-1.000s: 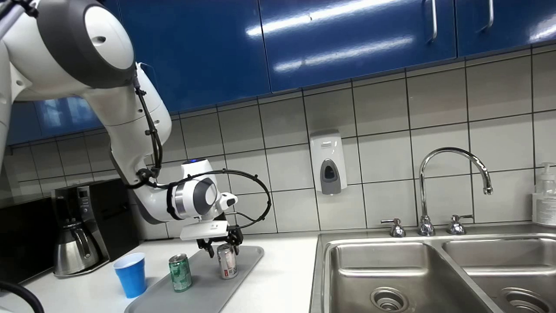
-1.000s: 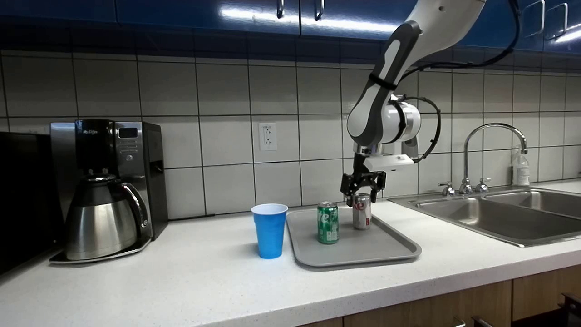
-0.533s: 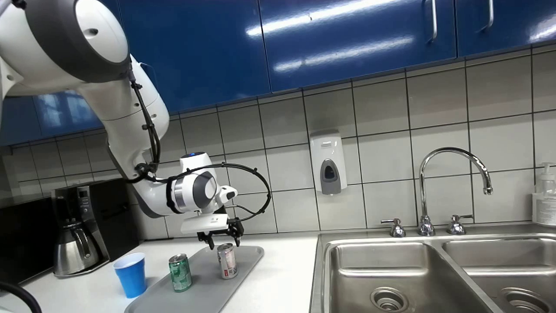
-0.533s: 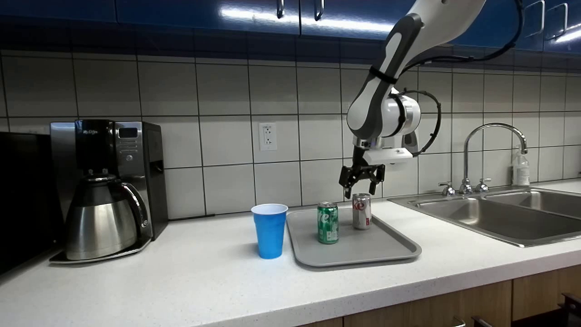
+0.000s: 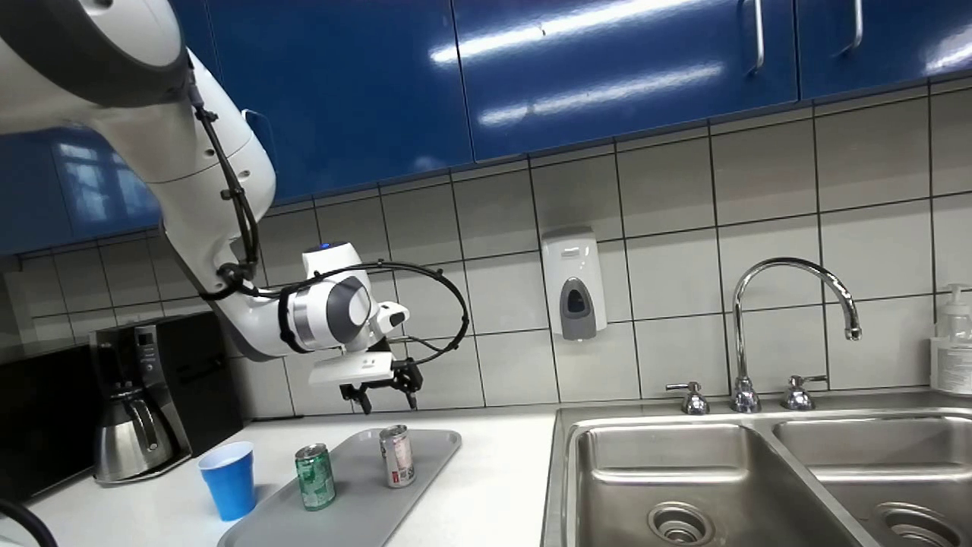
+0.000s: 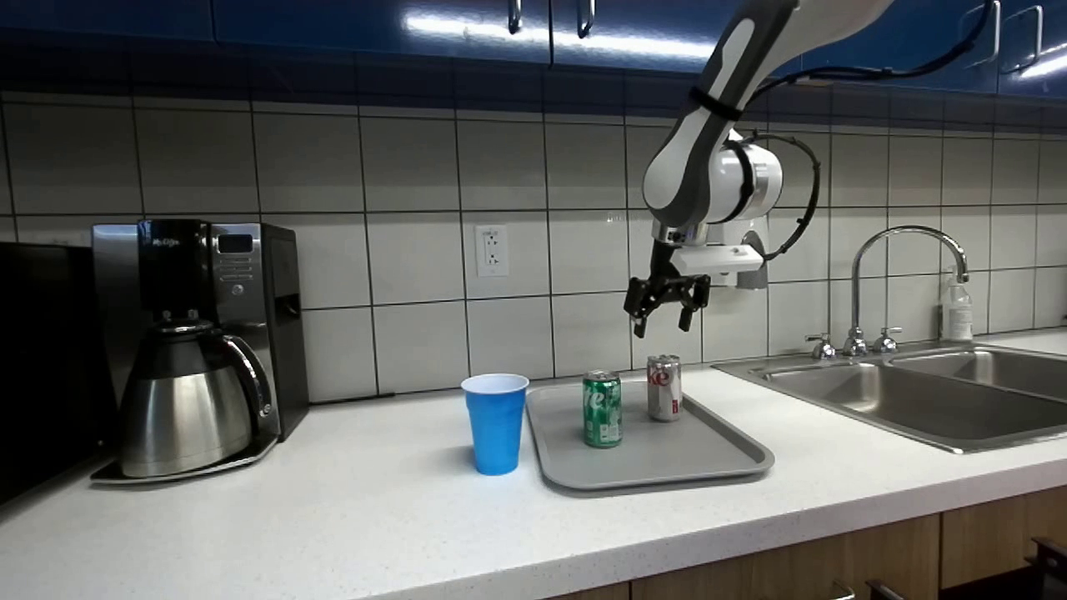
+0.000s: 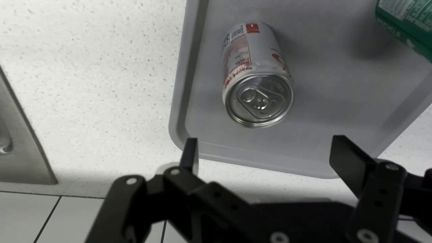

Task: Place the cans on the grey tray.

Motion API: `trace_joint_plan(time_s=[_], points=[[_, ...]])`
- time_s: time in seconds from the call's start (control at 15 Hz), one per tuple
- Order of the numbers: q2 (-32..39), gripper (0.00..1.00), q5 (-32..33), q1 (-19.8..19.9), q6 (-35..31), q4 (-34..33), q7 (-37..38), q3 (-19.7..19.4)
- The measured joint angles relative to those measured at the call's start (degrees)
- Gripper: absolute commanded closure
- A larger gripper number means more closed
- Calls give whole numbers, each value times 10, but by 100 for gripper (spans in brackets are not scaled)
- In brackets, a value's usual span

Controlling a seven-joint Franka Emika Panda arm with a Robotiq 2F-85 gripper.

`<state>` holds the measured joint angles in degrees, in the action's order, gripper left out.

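White wall tiles and blue cupboards are set behind and above the jaws, and a pale table is spread below them. On the table, under the jaws, the grey tray is laid, and on it the silver can and the green can are stood upright, with a gap left between them.

The coming move is governed by the silver can: it is placed below the jaws and, in the wrist view, is lined up with the space between them, just past their ends. Its long axis is stood upright, roughly the way the jaws are pointed. Nothing is gripped: the jaws are spread apart, and air is seen between them and the can in both exterior views.

To one side of the jaws, farther off than the silver can, the green can is found, and the blue cup is set beyond it, just outside the tray. To the opposite side, past the tray edge nearest the silver can, the sink is fitted.

The placing is judged complete, and only a withdrawal is likely needed. Most room is offered straight upward; behind the jaws the tiles are near, and by a low sweep sideways the green can could be knocked.
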<state>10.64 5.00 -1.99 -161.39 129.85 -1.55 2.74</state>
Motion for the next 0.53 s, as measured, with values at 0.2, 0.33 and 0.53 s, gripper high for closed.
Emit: trace_joint_plan(time_s=[0.2, 0.33, 0.53], points=[[-38, 0, 0, -1, 0, 31, 0, 0], [-64, 0, 1, -4, 1, 55, 0, 1], [-108, 0, 6, -14, 2, 94, 3, 3]])
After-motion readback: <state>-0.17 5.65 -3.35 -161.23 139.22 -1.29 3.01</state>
